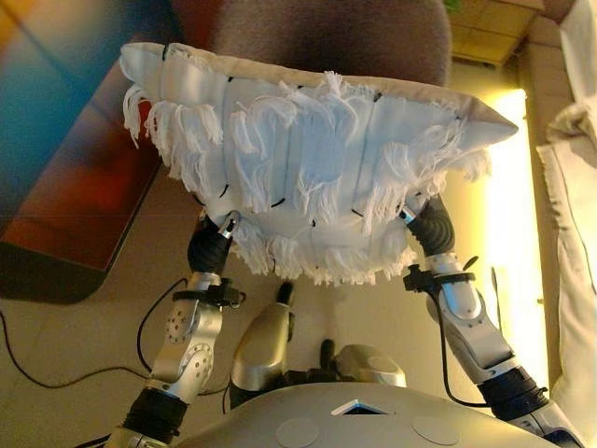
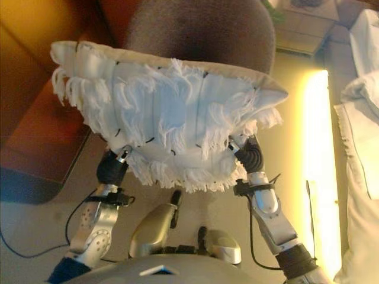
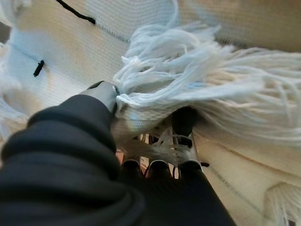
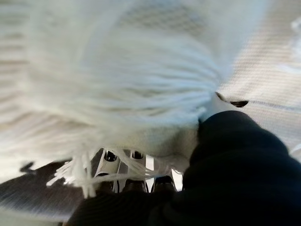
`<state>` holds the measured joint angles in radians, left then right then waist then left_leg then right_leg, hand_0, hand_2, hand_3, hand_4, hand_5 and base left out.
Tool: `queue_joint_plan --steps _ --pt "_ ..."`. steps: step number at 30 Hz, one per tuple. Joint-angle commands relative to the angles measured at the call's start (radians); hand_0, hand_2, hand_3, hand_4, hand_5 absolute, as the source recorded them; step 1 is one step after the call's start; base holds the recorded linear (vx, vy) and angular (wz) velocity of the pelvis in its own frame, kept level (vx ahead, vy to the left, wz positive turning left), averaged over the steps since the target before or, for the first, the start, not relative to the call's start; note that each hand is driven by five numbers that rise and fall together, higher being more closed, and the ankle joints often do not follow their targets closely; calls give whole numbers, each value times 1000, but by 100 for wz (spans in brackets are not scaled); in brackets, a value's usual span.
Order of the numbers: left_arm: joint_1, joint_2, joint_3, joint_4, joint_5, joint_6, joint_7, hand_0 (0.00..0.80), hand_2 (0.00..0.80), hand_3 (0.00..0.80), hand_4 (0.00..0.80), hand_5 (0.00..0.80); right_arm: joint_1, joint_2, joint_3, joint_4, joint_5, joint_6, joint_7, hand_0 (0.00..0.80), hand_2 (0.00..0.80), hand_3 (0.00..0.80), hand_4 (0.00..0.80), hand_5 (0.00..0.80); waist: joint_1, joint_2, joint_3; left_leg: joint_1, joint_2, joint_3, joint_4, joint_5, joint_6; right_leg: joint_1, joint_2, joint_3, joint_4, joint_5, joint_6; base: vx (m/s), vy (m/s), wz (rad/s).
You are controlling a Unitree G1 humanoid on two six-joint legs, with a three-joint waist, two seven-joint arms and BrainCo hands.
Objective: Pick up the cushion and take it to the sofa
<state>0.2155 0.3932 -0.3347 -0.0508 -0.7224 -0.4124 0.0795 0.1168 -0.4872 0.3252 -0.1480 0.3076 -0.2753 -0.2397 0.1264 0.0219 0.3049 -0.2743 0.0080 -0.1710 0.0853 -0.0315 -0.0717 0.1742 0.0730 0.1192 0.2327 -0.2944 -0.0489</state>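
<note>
cushion (image 1: 308,168) aloft, both hands beneath

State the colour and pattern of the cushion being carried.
The cushion is white, with rows of shaggy white fringe and small black stitch marks; the left eye view shows it best.

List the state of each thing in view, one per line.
cushion: lifted off the floor, held up between both hands, fringed side facing the camera.
left hand: under the cushion's lower edge, fingers buried in the fringe, grip not readable.
right hand: under the cushion's other lower corner, fingers hidden in fringe.
chair: upright behind the cushion, its seat hidden.
white bedding: lying at the right edge, rumpled.
</note>
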Motion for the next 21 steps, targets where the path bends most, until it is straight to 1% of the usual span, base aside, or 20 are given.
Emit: queue_joint_plan --steps 1,2,3,4,5,6,7,8,9,10,11,12,14,15,16,17,18,19,20,21 --pt "-111 -11 -75 -126 19 -150 -50 800 800 800 800 800 -26 -20 9 -156 40 -81 41 800 800 800 800 800 -40 -12 -57 -17 78 82 -139 189 -7 -6 -13 -163 199 -124 67 922 399 -41" --pt "-132 -1 -75 -119 27 -152 -40 800 800 800 800 800 -24 -16 9 -149 40 -95 50 800 800 800 800 800 -51 -16 -64 -22 84 138 -101 172 -7 -14 -41 -187 244 -121 81 951 386 -52" --pt "-140 7 -65 -119 26 -138 -31 800 800 800 800 800 -26 -11 1 -146 50 -91 58 800 800 800 800 800 -52 -33 -73 -18 64 143 -49 150 10 -2 -80 -194 286 -89 104 871 318 -40" --pt "-139 8 -58 -124 25 -122 -26 800 800 800 800 800 -23 -7 -5 -148 57 -84 63 800 800 800 800 800 -47 -38 -85 -21 54 130 -22 146 16 10 -96 -196 316 -59 121 932 278 -18" --pt "-132 15 -48 -136 31 -108 -19 800 800 800 800 800 -23 -6 -6 -153 67 -77 62 800 800 800 800 800 -37 -57 -101 -22 20 120 46 99 49 29 -126 -202 344 -11 140 922 232 2" --pt "-110 22 -38 -147 61 -108 -23 800 800 800 800 800 -17 5 -4 -159 56 -73 57 800 800 800 800 800 -21 -75 -123 -27 -14 116 76 80 73 57 -148 -212 375 66 169 832 183 -9" --pt "-101 27 -37 -150 69 -107 -20 800 800 800 800 800 -16 10 0 -162 48 -71 47 800 800 800 800 800 -16 -85 -132 -27 -27 125 89 63 86 58 -153 -208 382 106 181 760 159 -24" --pt "-91 28 -27 -154 65 -93 -11 800 800 800 800 800 -22 21 7 -162 46 -71 44 800 800 800 800 800 -12 -93 -144 -12 -43 141 93 44 104 27 -159 -207 383 188 194 625 141 -27" --pt "-90 27 -17 -148 58 -86 -14 800 800 800 800 800 -23 30 14 -159 44 -79 49 800 800 800 800 800 -8 -93 -150 7 -51 139 79 42 109 -3 -163 -216 359 206 196 628 151 -27" --pt "-92 28 -7 -140 55 -89 -27 800 800 800 800 800 -21 39 17 -160 36 -83 55 800 800 800 800 800 -5 -91 -153 22 -57 140 57 50 110 -18 -165 -240 322 201 195 498 112 -34" --pt "-100 32 3 -133 51 -94 -42 800 800 800 800 800 -24 45 20 -153 27 -85 63 800 800 800 800 800 -3 -87 -155 29 -58 158 48 54 105 -42 -171 -283 236 191 189 425 68 -43" --pt "-108 35 14 -128 55 -97 -51 800 800 800 800 800 -33 48 20 -136 27 -92 69 800 800 800 800 800 1 -78 -150 36 -53 173 41 57 95 -77 -179 -342 143 170 175 369 26 -36" --pt "-125 35 15 -125 59 -82 -45 800 800 800 800 800 -51 50 21 -104 36 -96 71 800 800 800 800 800 -3 -64 -132 56 -42 181 38 52 79 -120 -170 -399 23 141 138 270 -42 -22" --pt "-135 29 10 -118 60 -73 -32 800 800 800 800 800 -58 46 24 -92 43 -102 73 800 800 800 800 800 -16 -59 -120 74 -40 179 43 42 74 -157 -162 -395 -37 161 122 205 -67 -13" --pt "-146 24 2 -113 63 -71 -24 800 800 800 800 800 -62 38 28 -90 46 -111 75 800 800 800 800 800 -32 -57 -111 88 -43 175 47 32 71 -189 -160 -370 -82 197 116 203 -69 0" --pt "-159 20 -9 -105 68 -74 -29 800 800 800 800 800 -69 29 34 -88 45 -125 74 800 800 800 800 800 -53 -57 -102 103 -48 172 54 18 70 -222 -164 -321 -137 250 124 147 -61 16" --pt "-169 15 -15 -99 73 -79 -36 800 800 800 800 800 -80 26 38 -83 39 -129 66 800 800 800 800 800 -66 -53 -96 122 -46 170 48 9 71 -246 -168 -287 -161 284 134 171 -86 39" --pt "-186 8 -18 -94 74 -81 -49 800 800 800 800 800 -103 28 41 -68 32 -131 60 800 800 800 800 800 -84 -46 -89 152 -41 165 30 -4 73 -278 -176 -238 -179 325 152 173 -95 55" --pt "-196 2 -17 -96 73 -78 -54 800 800 800 800 800 -125 36 42 -55 26 -124 55 800 800 800 800 800 -93 -40 -84 183 -33 161 12 -15 76 -293 -172 -214 -170 331 156 221 -136 66" --pt "-200 1 -15 -99 69 -77 -62 800 800 800 800 800 -136 41 36 -44 25 -122 60 800 800 800 800 800 -96 -39 -86 212 -28 153 -7 -27 78 -278 -165 -210 -180 322 151 248 -171 57"
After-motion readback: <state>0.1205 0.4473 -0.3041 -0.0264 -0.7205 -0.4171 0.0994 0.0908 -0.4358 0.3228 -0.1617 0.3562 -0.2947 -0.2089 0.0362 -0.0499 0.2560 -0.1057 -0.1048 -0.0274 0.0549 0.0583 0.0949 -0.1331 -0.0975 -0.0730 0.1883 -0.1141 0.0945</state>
